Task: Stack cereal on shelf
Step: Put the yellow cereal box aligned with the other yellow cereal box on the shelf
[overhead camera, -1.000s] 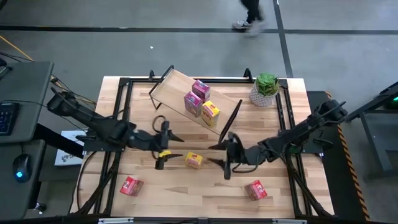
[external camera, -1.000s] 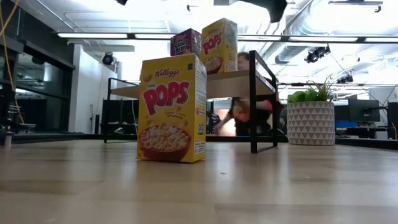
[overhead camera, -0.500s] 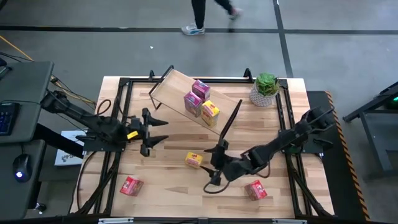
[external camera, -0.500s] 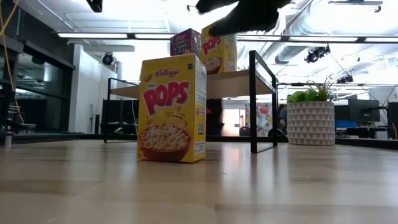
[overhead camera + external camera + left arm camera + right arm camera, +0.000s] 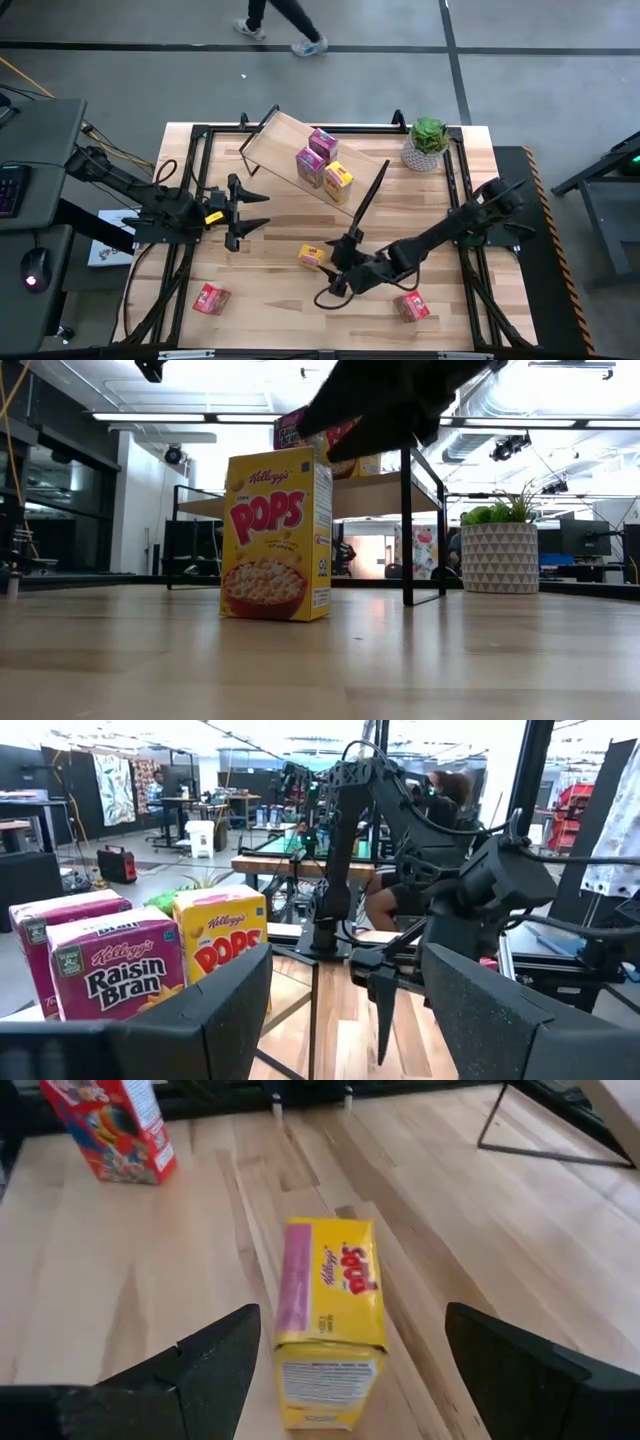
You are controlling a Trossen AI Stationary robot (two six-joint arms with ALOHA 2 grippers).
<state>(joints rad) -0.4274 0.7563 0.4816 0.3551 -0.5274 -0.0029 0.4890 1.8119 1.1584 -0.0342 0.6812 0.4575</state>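
Shelf [image 5: 290,143] with three cereal boxes aboard; right gripper [image 5: 334,283] spread wide above a fourth.
Table [image 5: 280,300]: light wood, black frame. Shelf: plank on black wire ends, beyond both grippers, holding two pink boxes [image 5: 322,144] [image 5: 309,166] and a yellow box [image 5: 339,181], all upright. Potted plant [image 5: 427,142]: beyond the right arm, by the shelf's end. Right gripper: fingers wide apart, empty, hovering just above an upright yellow Pops box [image 5: 312,257] that sits between its fingers [image 5: 215,1355] in the wrist view. Left gripper [image 5: 243,212]: fingers parted, empty, raised, pointing level toward the right arm. Red boxes: one [image 5: 211,298] near the left arm, one [image 5: 411,305] just beside the right arm.
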